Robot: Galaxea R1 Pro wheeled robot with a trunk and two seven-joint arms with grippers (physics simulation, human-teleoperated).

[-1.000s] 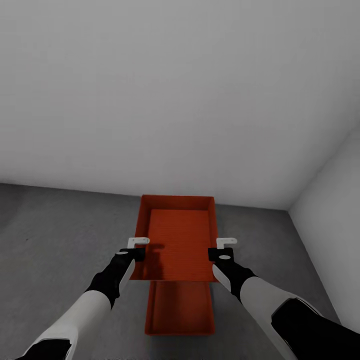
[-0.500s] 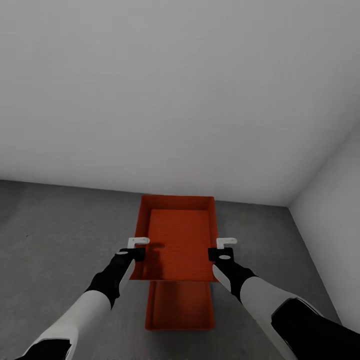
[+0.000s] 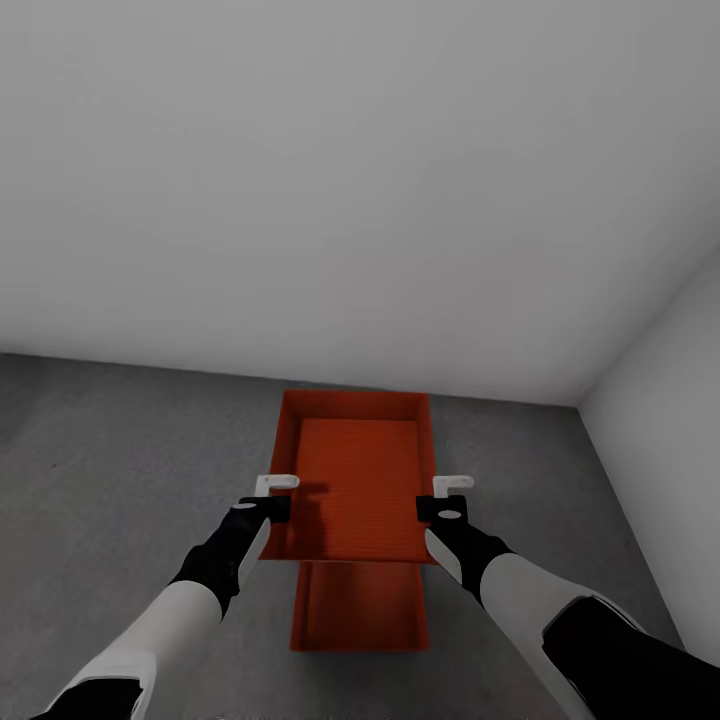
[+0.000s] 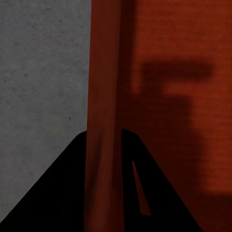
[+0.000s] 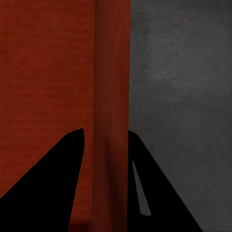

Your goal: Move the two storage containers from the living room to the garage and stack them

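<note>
Both tools, left (image 3: 272, 497) and right (image 3: 447, 497), clamp the upper bin's (image 3: 360, 480) side walls; the floor bin (image 3: 360, 612) lies below, nearer the robot, long axes parallel.

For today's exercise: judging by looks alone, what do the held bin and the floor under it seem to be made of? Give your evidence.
Held storage container: probably moulded plastic, matte orange-red; thin plain walls, fine ribbing on its base, no shine.
Floor: likely concrete, matte dark grey; mottled and speckled, without seams. As a simulator render, both stay guesses.

Head looks down; wrists view close the shared container (image 3: 360, 480) walls.
</note>
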